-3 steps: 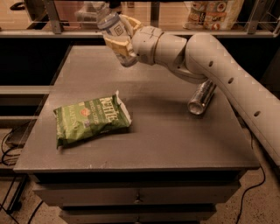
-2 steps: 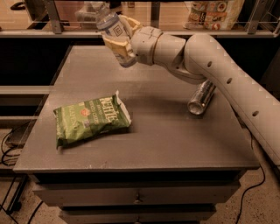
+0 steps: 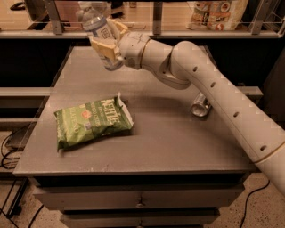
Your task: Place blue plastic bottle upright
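Note:
The blue plastic bottle (image 3: 99,33) is a clear ribbed bottle with a pale label and a dark blue square logo. It is held in the air above the far left part of the grey table (image 3: 169,138), tilted with its top end leaning up and to the left. My gripper (image 3: 107,41) is shut on the bottle around its middle, its cream fingers (image 3: 101,50) on either side. The white arm reaches in from the lower right across the table.
A green chip bag (image 3: 91,121) lies flat on the left half of the table. A silver metal can (image 3: 201,105) lies on its side at the right, partly behind my arm. A shelf rail with packaged goods (image 3: 218,13) runs behind the table. Drawers are below the tabletop.
The bottle and gripper have shifted slightly left and stay at about the same height. The chip bag and can have not moved.

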You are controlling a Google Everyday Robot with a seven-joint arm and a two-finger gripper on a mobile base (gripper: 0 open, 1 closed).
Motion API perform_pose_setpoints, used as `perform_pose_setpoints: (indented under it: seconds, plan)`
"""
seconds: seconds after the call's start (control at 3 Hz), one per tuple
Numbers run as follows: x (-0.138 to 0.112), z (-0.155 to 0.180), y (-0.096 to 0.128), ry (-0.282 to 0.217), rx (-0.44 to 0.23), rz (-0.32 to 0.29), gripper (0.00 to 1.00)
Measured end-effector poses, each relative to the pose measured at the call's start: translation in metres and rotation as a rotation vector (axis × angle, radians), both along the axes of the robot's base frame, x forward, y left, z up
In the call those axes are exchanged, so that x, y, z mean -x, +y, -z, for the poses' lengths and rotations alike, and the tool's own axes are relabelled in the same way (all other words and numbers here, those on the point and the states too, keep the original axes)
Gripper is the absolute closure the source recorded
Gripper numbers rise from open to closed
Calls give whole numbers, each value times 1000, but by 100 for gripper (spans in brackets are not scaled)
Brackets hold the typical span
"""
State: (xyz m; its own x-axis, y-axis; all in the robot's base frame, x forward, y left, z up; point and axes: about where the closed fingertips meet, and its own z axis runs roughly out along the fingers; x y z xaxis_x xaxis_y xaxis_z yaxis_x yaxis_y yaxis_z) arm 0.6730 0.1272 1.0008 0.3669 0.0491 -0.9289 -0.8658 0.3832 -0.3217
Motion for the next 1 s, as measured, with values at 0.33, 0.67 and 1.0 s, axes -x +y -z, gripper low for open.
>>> perform_pose_setpoints:
  seconds: [0.33, 0.67, 1.0]
  plan:
    - [-1, 6, 13, 21, -31, -22, 100]
    - [-1, 8, 19, 15, 0, -22, 100]
    - [-1, -1, 17, -33, 94, -18, 100]
